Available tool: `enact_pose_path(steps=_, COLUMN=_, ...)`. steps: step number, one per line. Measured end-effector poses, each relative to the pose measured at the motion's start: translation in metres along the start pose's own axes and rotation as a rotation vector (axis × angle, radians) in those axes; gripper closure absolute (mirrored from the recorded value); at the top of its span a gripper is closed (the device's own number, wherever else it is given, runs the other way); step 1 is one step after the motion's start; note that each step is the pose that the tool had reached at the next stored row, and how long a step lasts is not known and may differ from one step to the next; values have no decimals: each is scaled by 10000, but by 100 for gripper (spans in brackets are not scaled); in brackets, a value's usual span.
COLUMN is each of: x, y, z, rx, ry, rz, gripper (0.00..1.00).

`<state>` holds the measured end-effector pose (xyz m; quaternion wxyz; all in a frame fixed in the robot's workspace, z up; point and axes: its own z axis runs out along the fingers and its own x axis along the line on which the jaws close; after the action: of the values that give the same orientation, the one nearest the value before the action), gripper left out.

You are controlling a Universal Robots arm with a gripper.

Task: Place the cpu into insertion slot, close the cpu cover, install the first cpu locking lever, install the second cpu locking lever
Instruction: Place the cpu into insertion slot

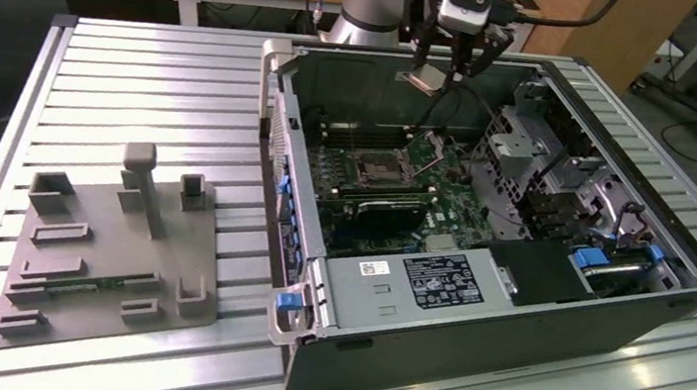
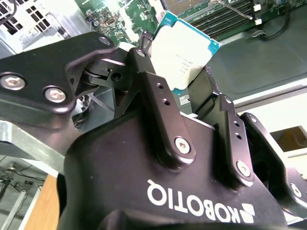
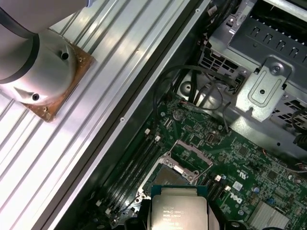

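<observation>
My gripper (image 1: 434, 71) hangs above the far end of the open computer case (image 1: 303, 349), shut on the cpu (image 1: 423, 78). The cpu (image 2: 184, 50) is a flat square chip with a pale metal top and a teal edge, pinched between the two black fingers (image 2: 156, 91). The first wrist view shows the cpu (image 3: 178, 208) just short of the insertion slot (image 3: 173, 178). The insertion slot (image 1: 370, 168) lies on the green board lower in the case, with nothing in it. The cpu cover (image 3: 190, 155) stands swung open at the slot's right side.
Memory slots (image 3: 132, 165) run beside the socket. A silvery drive cage (image 1: 548, 150) and loose black cables (image 3: 192, 88) fill the case's right side in the exterior view. A grey parts fixture (image 1: 116, 246) lies on the ribbed table at the exterior view's left. The arm's base (image 3: 43, 67) stands beside the case.
</observation>
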<state>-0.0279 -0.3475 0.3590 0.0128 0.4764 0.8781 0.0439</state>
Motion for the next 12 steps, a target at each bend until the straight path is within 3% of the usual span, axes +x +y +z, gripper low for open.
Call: enact_pose_path(steps=12, x=0, y=0, z=0, rx=-4, ry=-16, rz=173, gripper=46)
